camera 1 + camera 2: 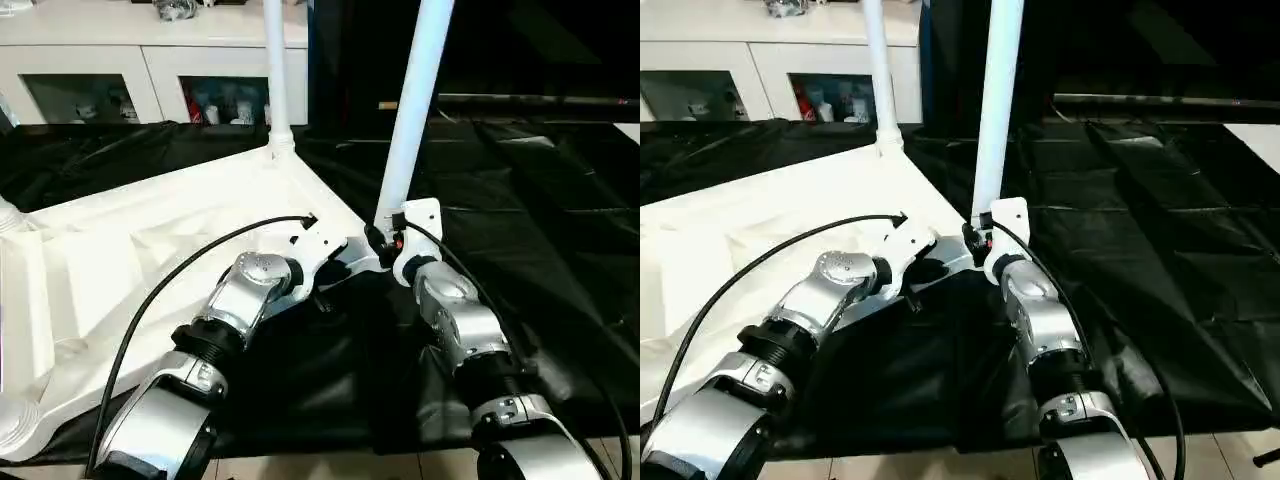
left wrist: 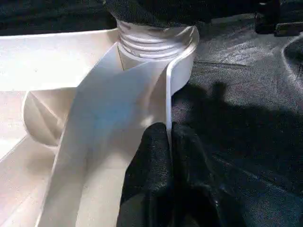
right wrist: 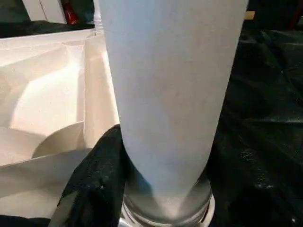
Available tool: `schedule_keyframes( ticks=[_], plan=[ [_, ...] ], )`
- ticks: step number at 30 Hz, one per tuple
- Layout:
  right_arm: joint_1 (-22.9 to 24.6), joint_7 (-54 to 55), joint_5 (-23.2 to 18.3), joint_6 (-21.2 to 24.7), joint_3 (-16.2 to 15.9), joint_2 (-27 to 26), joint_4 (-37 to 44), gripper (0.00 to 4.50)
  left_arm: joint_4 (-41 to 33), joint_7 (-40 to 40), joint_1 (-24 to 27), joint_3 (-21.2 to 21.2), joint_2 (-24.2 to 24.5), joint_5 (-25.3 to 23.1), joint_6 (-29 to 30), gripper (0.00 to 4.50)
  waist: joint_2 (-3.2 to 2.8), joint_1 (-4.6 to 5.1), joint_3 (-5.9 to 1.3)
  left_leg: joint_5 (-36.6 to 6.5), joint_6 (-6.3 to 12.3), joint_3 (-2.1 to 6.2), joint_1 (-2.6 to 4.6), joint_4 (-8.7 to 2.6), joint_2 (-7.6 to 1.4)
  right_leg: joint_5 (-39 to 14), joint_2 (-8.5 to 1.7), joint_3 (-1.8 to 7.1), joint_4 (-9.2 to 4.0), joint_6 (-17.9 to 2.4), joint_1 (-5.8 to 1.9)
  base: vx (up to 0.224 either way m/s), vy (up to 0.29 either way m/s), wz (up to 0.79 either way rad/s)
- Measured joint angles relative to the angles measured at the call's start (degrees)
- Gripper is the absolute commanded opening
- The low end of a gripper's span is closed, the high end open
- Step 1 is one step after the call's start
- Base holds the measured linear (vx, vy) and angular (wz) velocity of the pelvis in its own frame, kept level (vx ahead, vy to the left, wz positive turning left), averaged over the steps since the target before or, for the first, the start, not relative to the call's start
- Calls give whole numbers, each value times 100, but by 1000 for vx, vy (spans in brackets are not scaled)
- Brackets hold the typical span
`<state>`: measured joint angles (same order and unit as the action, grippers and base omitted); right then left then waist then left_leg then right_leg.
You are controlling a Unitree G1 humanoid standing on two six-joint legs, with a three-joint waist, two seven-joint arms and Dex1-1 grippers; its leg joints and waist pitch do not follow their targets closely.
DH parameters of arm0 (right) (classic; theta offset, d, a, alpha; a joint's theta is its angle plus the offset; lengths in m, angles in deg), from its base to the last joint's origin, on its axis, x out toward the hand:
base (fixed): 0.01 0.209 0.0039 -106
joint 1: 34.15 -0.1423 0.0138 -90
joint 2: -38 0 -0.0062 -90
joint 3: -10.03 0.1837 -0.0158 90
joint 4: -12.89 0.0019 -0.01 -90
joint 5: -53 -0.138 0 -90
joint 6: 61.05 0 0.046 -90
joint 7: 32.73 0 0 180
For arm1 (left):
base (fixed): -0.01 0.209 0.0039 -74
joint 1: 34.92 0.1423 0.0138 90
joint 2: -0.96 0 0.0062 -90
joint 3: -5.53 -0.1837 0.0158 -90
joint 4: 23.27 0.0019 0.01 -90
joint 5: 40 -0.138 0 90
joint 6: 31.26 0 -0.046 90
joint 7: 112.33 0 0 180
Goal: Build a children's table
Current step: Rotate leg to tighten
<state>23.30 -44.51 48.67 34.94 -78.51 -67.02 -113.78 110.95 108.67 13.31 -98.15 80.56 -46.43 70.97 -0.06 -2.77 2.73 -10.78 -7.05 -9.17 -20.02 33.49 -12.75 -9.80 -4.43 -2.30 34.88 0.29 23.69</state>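
Observation:
The white tabletop [image 1: 150,240] lies upside down on a black cloth, ribbed underside up. One white leg [image 1: 276,70] stands upright in the far corner socket. A second leg [image 1: 410,110] rises from the near right corner socket [image 2: 151,40]. My right gripper [image 1: 383,238] is shut on this leg just above its base; in the right wrist view a black finger [image 3: 102,175] presses against the leg [image 3: 165,94]. My left gripper [image 2: 169,137] is shut on the tabletop's thin rim, a little short of that same corner.
A white cabinet with glass doors [image 1: 150,70] stands behind the work. The black cloth [image 1: 520,200] spreads to the right of the tabletop, with a dark panel [image 1: 540,50] behind it. Pale floor [image 1: 330,465] shows at the near edge.

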Motion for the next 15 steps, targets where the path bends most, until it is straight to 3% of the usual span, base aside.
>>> schedule_keyframes(
  ticks=[1,2,4,7,11,15],
  plan=[
    [13,-65,-22,-26,36,1,-1,239,0,15,0,0,7,0,-10,0,0,-2,0,0,0,0,-2,-1,0,0,0,0,0,0,2,0,0,0],
    [59,-214,-86,-67,69,31,26,274,0,85,0,-1,26,2,-32,0,0,-6,0,0,0,0,-2,-3,0,0,0,-1,0,0,3,0,0,0],
    [200,-737,-275,-117,51,176,174,281,-7,276,11,1,116,32,-98,0,-1,-12,1,0,0,0,-2,-10,0,0,1,-1,0,0,6,0,0,0],
    [417,-1491,-353,-37,-165,515,502,316,-115,658,98,1,335,114,-203,0,-5,-36,3,0,1,0,-3,-29,-1,8,3,-2,0,-14,15,0,0,0],
    [739,-2457,-363,120,-550,1130,1106,316,-475,1253,332,-26,638,230,-264,0,-14,-42,6,-1,3,-2,-8,-37,-1,4,6,-1,-3,-13,22,0,0,0],
    [863,-3023,-397,233,-649,1395,1360,316,-652,1712,456,-29,847,310,-302,0,-16,-45,7,-1,3,-3,-9,-43,-2,3,6,-2,-4,-14,27,0,0,0]
  ],
)
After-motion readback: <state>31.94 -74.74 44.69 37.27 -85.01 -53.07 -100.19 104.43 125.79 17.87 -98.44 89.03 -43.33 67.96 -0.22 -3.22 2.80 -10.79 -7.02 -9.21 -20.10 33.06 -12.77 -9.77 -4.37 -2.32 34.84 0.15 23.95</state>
